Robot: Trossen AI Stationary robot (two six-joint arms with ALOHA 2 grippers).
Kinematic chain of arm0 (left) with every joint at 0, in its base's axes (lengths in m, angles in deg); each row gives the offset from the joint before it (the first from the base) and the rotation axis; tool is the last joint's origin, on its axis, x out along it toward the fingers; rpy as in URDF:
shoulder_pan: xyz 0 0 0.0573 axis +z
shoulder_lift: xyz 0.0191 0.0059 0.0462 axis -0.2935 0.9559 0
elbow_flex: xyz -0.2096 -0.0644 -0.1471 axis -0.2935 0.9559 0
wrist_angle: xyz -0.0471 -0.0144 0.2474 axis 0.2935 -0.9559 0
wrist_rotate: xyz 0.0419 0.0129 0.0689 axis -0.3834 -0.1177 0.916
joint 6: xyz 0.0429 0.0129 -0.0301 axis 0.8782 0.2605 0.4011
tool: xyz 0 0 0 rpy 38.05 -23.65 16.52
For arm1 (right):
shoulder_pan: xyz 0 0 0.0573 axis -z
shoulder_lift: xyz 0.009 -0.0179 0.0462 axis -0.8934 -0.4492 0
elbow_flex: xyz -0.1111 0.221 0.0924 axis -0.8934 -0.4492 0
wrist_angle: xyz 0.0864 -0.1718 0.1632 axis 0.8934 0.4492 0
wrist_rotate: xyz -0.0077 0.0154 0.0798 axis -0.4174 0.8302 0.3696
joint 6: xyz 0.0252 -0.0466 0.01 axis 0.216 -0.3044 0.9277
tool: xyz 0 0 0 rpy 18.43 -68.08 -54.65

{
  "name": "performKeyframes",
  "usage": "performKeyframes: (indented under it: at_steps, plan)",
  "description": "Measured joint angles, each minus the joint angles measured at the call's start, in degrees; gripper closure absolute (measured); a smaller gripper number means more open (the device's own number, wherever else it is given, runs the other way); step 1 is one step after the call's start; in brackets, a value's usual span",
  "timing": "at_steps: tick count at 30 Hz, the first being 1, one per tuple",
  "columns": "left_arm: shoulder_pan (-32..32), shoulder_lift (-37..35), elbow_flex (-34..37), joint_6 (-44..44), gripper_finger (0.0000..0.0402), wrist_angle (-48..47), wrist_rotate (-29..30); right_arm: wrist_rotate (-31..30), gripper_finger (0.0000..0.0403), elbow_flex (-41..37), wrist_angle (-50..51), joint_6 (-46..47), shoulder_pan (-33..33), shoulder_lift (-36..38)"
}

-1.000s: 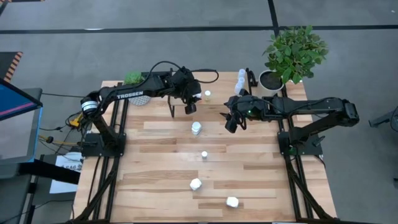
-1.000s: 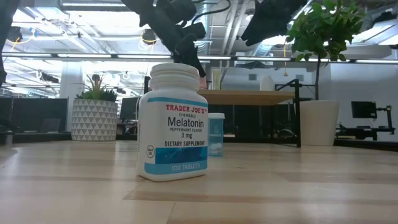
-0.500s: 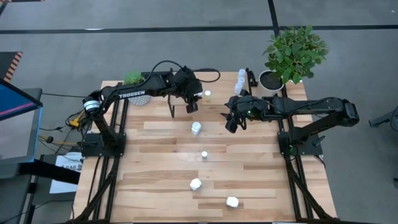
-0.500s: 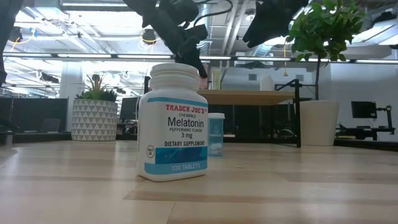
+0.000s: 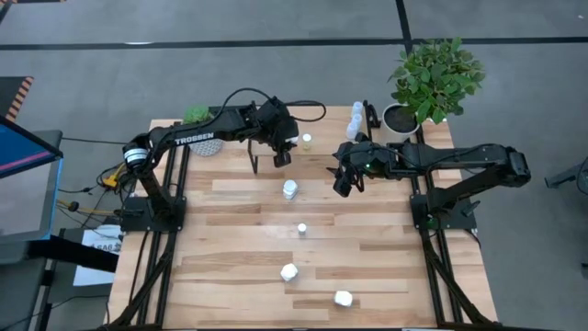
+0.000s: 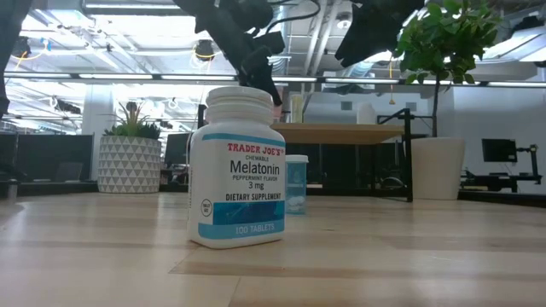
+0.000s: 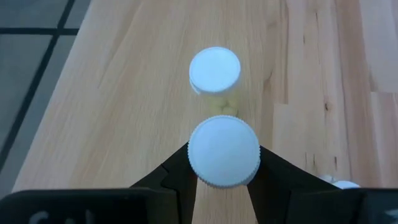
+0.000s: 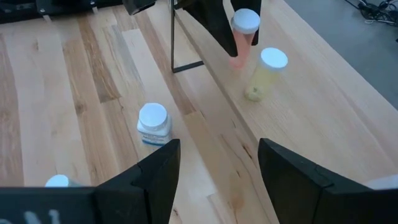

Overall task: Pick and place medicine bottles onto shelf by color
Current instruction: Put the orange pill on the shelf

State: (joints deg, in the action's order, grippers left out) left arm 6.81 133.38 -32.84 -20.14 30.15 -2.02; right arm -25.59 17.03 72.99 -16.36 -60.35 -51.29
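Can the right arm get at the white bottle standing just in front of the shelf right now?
Probably yes: the right gripper is open and empty, and the white bottle stands alone on bare table with nothing between them.

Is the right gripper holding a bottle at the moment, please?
No. The right gripper is open with only bare wood between its fingers, while the left gripper grips a white-capped bottle over the shelf.

Both arms are matte black tube-and-joint builds; the left arm (image 5: 188,140) has white TROSSEN lettering, an orange-and-silver ring at its base and a black cable looped above. The right arm (image 5: 450,158) shows a tiny green light.
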Motion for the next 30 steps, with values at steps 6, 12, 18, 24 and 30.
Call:
performKeyframes:
  at_steps: [6,12,18,24,30]
  plan:
    - [0.0,0.76,0.01,0.85,0.0294,0.97,0.49,0.0,0.0164,0.0,-0.01,0.02,0.0,0.0]
    - [-0.22,1.01,0.44,1.13,0.0294,0.22,6.64,0.0,0.0164,0.0,0.04,0.0,-0.4,0.0]
    - [-0.26,1.01,0.44,1.38,0.0294,0.22,7.69,0.0,0.0164,0.0,0.12,0.0,-0.8,0.0]
    - [-0.31,1.01,0.46,1.58,0.0294,0.47,7.72,0.0,0.0164,0.0,0.13,0.0,-0.81,0.0]
    - [-0.33,1.01,0.46,1.58,0.0294,1.48,7.72,0.0,0.0164,0.0,0.13,-0.01,-0.8,0.0]
